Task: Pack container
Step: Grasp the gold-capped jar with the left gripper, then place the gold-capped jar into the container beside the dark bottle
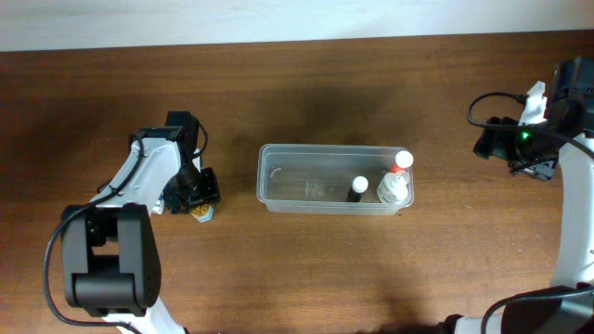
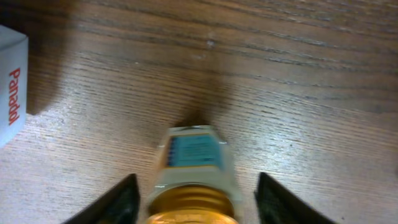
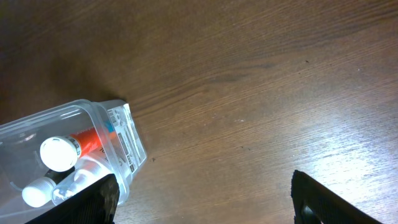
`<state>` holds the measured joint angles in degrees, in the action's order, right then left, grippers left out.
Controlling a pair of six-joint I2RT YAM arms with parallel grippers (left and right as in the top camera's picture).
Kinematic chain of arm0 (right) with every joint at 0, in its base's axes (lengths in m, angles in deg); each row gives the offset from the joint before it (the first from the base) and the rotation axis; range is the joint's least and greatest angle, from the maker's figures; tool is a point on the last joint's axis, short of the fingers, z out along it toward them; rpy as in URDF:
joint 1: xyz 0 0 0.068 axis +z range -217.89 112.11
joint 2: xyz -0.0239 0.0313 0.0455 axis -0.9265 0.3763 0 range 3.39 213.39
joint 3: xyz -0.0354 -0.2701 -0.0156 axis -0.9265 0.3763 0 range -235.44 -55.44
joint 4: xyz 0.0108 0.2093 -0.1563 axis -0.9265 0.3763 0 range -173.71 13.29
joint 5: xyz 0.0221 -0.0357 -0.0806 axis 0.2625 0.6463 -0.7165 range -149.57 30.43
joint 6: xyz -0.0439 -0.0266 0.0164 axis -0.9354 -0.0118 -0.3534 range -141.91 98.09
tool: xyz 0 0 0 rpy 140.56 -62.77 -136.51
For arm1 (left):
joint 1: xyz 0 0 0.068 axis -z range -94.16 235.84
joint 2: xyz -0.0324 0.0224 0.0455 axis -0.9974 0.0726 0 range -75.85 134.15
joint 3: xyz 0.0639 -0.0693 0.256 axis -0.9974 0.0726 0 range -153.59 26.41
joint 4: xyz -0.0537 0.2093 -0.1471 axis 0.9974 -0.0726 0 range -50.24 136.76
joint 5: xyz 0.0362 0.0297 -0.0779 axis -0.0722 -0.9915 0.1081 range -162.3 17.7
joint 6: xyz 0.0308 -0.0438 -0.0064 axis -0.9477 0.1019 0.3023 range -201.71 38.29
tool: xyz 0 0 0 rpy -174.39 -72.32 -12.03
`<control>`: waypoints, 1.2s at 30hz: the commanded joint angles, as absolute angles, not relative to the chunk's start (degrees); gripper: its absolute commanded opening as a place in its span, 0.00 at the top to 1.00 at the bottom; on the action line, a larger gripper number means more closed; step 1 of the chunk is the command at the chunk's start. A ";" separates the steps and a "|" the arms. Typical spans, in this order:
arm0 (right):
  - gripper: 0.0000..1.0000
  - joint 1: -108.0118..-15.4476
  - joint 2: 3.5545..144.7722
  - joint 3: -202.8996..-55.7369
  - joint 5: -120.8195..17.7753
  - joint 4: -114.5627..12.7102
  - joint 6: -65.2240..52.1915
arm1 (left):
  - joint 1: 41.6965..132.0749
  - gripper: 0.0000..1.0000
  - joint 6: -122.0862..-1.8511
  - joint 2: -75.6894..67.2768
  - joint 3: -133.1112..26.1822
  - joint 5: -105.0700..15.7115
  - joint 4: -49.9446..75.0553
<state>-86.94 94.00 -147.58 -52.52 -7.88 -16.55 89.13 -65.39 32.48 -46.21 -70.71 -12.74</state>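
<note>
PACKING IN PROGRESS: The left gripper [image 2: 197,186] stands open astride a small jar [image 2: 194,152] with a gold cap and blue label. Its dark fingers [image 2: 115,202] sit either side of the jar with a gap showing on each flank. A white box [image 2: 11,87] printed in red lies just beside it on the wooden table [image 1: 297,93].

Well apart, at mid-table, sits the container [image 1: 325,147], a clear shallow tub. A red-banded tube [image 1: 402,160], a dark bottle [image 1: 358,188] and a clear bottle [image 1: 393,190] are gathered at its right end, and the left end is free.

Beyond that, at the table's far right, the right gripper [image 3: 202,180] hangs spread wide, with nothing between its fingers.

The tub looks light and thin-walled, and likely to flex and slide if nudged. Its rim along a long side offers the surest hold, should it need steadying. The jar appears hard and smooth, so it is best pinched on the squared body below the cap.
</note>
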 commanded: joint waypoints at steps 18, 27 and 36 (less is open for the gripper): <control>0.19 -87.03 94.00 -147.49 -52.01 -7.86 -17.20 | 88.95 0.73 -65.48 31.32 -51.76 -70.12 -16.53; 0.19 -87.03 94.00 -147.49 -52.01 -7.86 -17.20 | 99.42 0.73 -65.48 21.86 -65.86 -70.12 -22.10; 0.19 -87.03 94.00 -147.49 -52.01 -7.86 -17.18 | 118.59 0.73 -65.48 23.32 -68.13 -70.12 -9.20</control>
